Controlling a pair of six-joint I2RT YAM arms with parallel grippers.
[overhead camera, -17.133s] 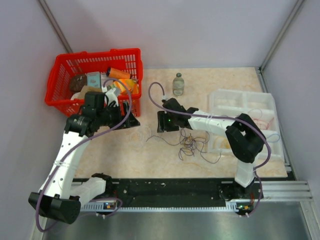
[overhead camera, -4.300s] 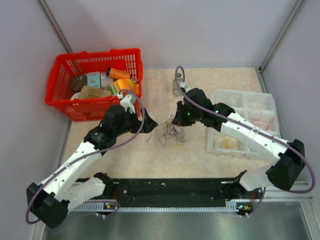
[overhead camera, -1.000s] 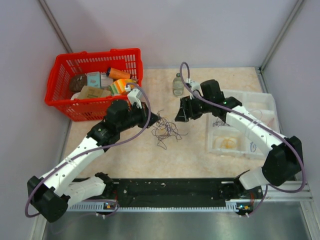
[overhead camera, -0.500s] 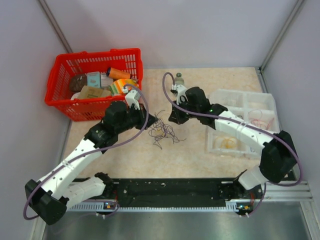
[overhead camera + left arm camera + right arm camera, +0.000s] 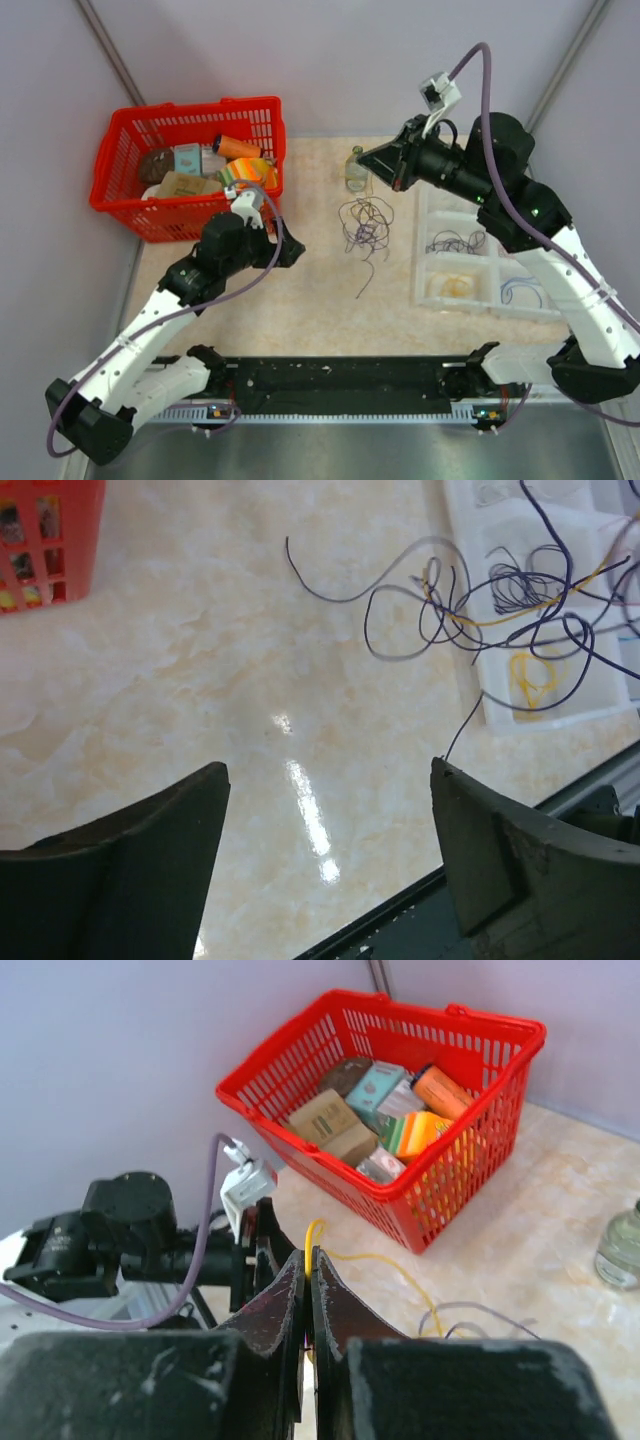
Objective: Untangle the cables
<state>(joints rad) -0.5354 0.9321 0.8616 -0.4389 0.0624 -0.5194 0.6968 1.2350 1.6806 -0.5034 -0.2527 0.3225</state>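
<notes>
The cables hang above the counter from the right claw, clenched on one yellow strand. The left claw is released and empty. They seem light and limp; I would pinch a free end

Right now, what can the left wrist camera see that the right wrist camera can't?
Only the left wrist camera shows the open left gripper, with nothing between its fingers, and the clear tray with a yellow coil in it. Only the right wrist camera shows the right gripper pinched shut on a yellow cable, the left arm and the glass bottle. Both show the marbled table, the dangling cables and the red basket, though the left wrist camera catches just its corner.
</notes>
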